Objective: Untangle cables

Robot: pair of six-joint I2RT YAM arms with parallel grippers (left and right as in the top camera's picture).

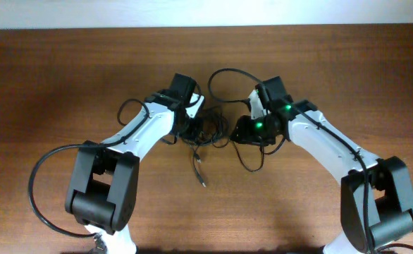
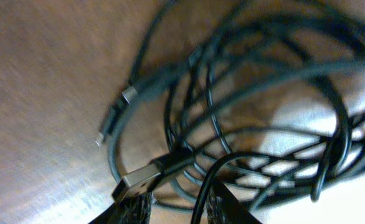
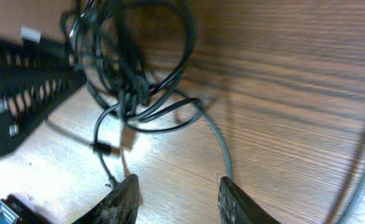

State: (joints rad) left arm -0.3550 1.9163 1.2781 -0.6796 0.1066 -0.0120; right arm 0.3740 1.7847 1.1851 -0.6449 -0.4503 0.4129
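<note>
Now the cables (image 1: pixel 208 134) lie knotted on the table (image 1: pixel 58 77). Right gripper (image 3: pixel 179 200) is open, empty. Left gripper (image 2: pixel 181 211) is around one cord (image 2: pixel 202 190); pinching or not, I cannot tell. Next, pull it out slowly.

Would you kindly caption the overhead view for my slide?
Left gripper and right gripper flank tangled black cables on a wooden table, two plugs trailing loose.

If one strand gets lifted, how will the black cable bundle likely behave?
Probably floppy: the cables lie in loose curling loops. Likely light; the strands look thin. Crossed strands at the knot suggest pulling one would drag the rest.
</note>
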